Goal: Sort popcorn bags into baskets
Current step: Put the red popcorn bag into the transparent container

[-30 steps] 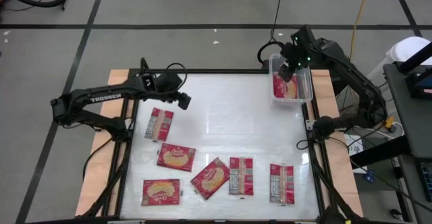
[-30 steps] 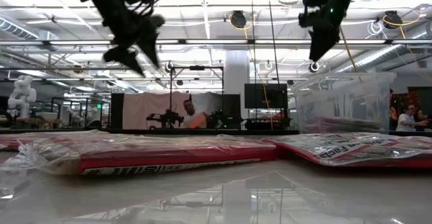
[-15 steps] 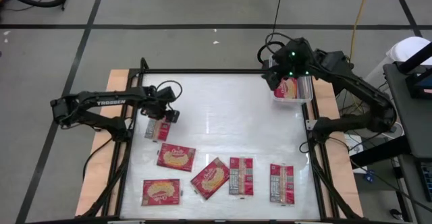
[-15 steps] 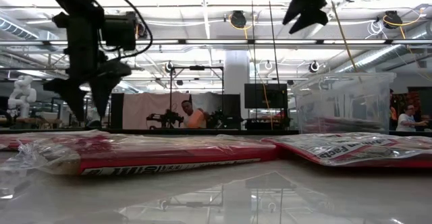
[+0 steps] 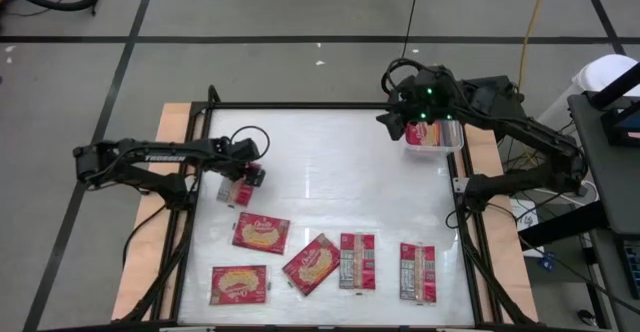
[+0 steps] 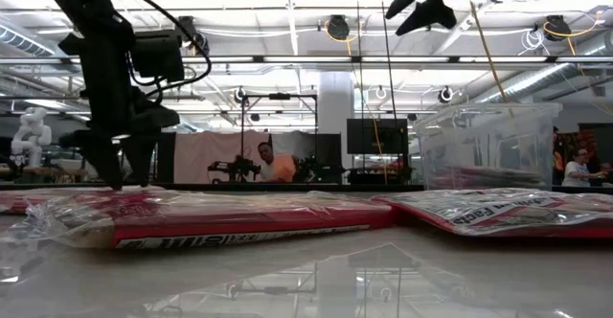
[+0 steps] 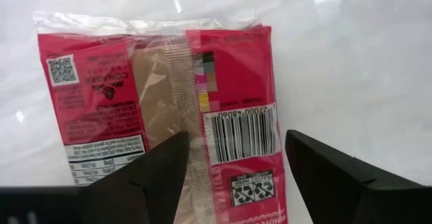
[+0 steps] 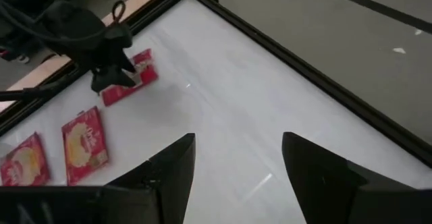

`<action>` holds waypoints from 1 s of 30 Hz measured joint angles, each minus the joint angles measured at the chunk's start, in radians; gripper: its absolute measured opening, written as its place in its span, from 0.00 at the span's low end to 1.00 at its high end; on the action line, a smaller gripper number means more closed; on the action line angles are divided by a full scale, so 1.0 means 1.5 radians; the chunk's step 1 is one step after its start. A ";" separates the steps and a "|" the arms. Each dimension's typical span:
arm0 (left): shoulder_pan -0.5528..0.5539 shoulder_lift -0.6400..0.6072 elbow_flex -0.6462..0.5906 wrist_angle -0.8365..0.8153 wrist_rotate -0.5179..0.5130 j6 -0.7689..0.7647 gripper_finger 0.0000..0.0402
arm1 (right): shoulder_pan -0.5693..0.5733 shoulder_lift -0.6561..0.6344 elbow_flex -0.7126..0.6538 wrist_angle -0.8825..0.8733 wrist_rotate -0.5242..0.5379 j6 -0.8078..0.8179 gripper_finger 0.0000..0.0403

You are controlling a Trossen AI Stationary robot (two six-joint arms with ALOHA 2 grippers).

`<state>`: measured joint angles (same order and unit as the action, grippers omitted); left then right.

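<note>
Target popcorn bag point(image 7: 169, 109) lies flat on the white table point(image 5: 330, 172), back panel up with barcode and nutrition print showing, far across from the clear basket point(image 5: 450, 142) at the table's opposite side. Left gripper point(image 5: 243, 185) sits directly over that bag, fingers apart and straddling its barcode end, nothing clamped; in the low view it hangs low, tips close to the bag, contact not clear. Five more popcorn bags well away from the basket: one picture-side-up point(image 5: 261, 232) just past the target bag, another picture-side-up point(image 5: 240, 284) farthest from the basket, a tilted one point(image 5: 312, 263), and two back-side-up point(image 5: 357, 261) point(image 5: 418, 271) in a row with it. The basket already holds at least one red bag point(image 5: 432, 133). Right gripper point(image 5: 398, 122) hovers just beside the basket's inner edge, raised high above the table, fingers apart and empty, pointed back toward the loose bags. Step in hand, by my read: left arm is at the pick of the target bag, right arm is free after a drop and hovering nearly still. Next move calls for the left gripper to drop onto the bag and pinch it across its width; the packet is flat and slick, so a shallow grip could slip. Most bags remain unsorted.
</note>
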<state>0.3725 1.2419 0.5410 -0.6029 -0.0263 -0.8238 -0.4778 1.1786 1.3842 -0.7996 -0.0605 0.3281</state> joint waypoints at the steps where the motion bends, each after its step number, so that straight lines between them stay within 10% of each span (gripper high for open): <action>1: 0.000 0.000 -0.005 0.017 -0.006 0.000 0.63 | 0.004 0.000 0.000 0.004 0.006 0.000 0.53; 10: -0.001 0.003 0.001 0.183 0.004 0.057 0.63 | 0.015 0.000 0.000 0.030 0.007 0.007 0.53; 23: -0.040 -0.003 0.134 -0.224 0.061 0.007 0.49 | 0.046 0.001 0.000 0.025 0.005 0.032 0.53; 30: -0.063 -0.002 0.094 -0.249 0.068 0.054 0.62 | 0.045 0.001 0.000 0.027 0.005 0.011 0.53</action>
<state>0.2775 1.2388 0.6827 -0.9768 0.0756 -0.7433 -0.4103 1.1805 1.3842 -0.7593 -0.0528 0.3439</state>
